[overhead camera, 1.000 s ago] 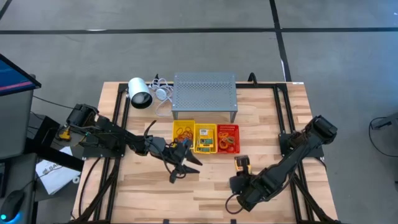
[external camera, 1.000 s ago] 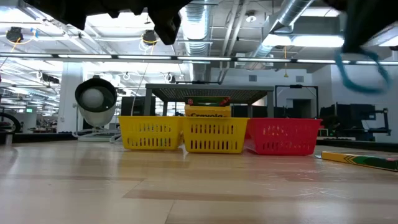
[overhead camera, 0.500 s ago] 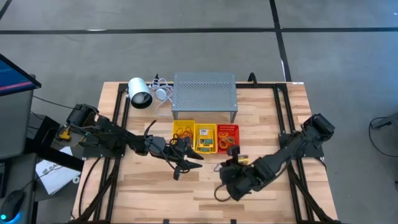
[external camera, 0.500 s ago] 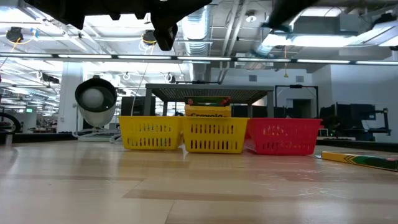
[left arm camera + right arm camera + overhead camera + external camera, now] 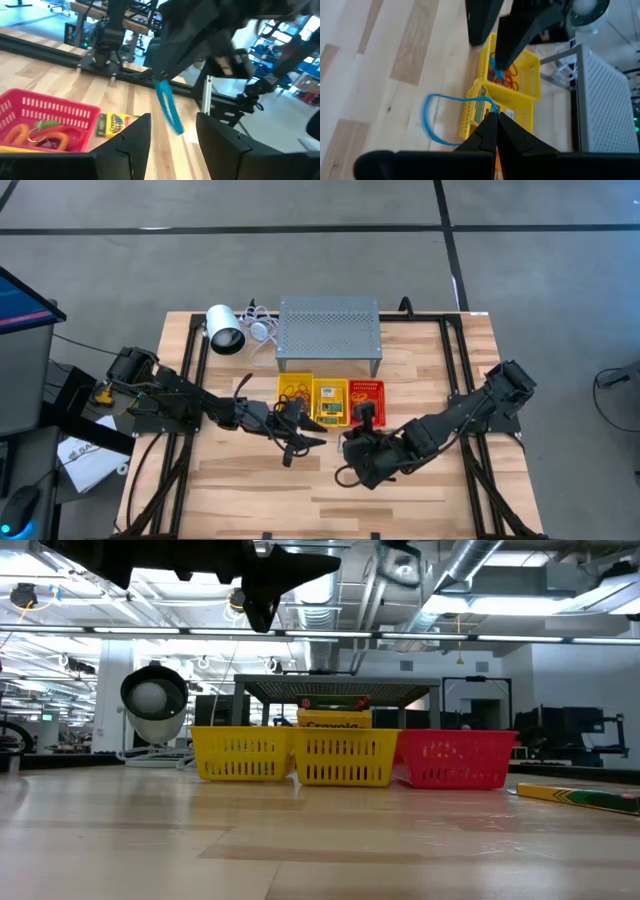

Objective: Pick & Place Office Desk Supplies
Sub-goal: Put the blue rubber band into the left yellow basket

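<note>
Since a second ago the right arm has been swinging in from the table's near right toward the bins, while the left arm has barely shifted. Going left to right: the left gripper (image 5: 297,435) is hovering just in front of the left yellow basket (image 5: 294,391) with its fingers apart and nothing between them, apparently waiting. That basket is holding reddish rubber bands (image 5: 509,76); the middle yellow basket (image 5: 331,402) is carrying a crayon box (image 5: 334,722); the red basket (image 5: 45,111) is holding orange rings (image 5: 49,136). The right gripper (image 5: 496,116) is pinching a blue elastic loop (image 5: 434,114) above the baskets, probably to drop it in. A second crayon box (image 5: 116,124) is lying beside the red basket; in the high view the arm is hiding it.
</note>
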